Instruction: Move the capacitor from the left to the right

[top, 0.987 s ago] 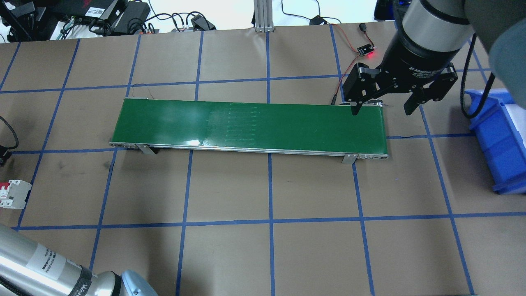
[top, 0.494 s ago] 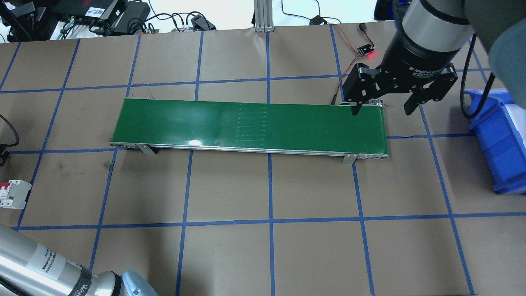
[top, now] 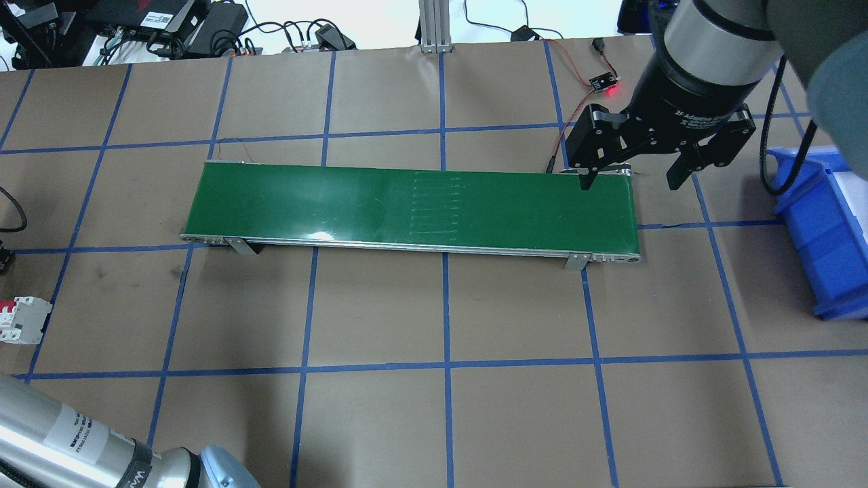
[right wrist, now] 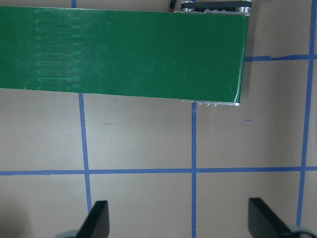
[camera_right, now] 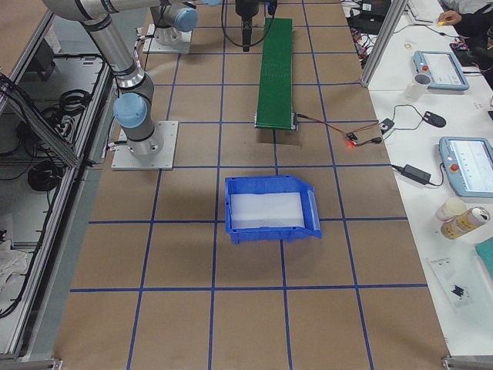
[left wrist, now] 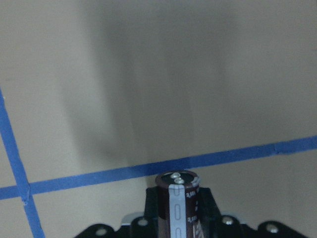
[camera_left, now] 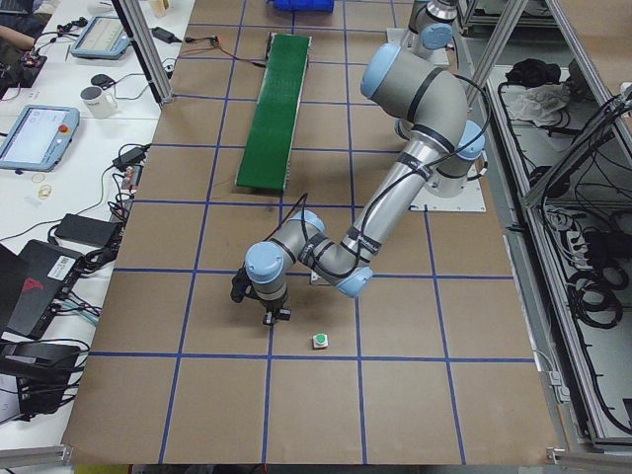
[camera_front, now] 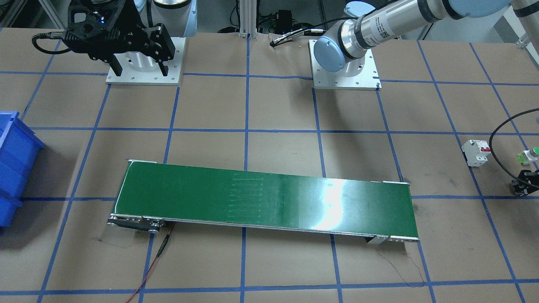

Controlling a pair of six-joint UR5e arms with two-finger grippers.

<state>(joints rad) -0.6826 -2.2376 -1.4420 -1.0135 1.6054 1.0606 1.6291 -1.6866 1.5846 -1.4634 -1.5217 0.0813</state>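
The capacitor [left wrist: 178, 198], a dark brown cylinder with a pale stripe and a silvery end, stands upright between the fingers of my left gripper [left wrist: 177, 223], which is shut on it just above the brown table paper. In the exterior left view that gripper [camera_left: 269, 314] hangs low over the table, well short of the belt's near end. My right gripper [top: 634, 177] is open and empty above the right end of the green conveyor belt [top: 407, 203]. It also shows in the right wrist view [right wrist: 181, 220].
A white circuit breaker [camera_front: 476, 152] and a green-capped push button [camera_front: 531, 155] lie on the robot's left side of the table. A blue bin [top: 827, 230] stands at the far right. A small sensor board with a red light [top: 603, 85] sits behind the belt.
The stitched mark on the belt has moved to the right in the overhead view. The black cable and gripper part at the left edge have slid further out of view. The right gripper has not moved.
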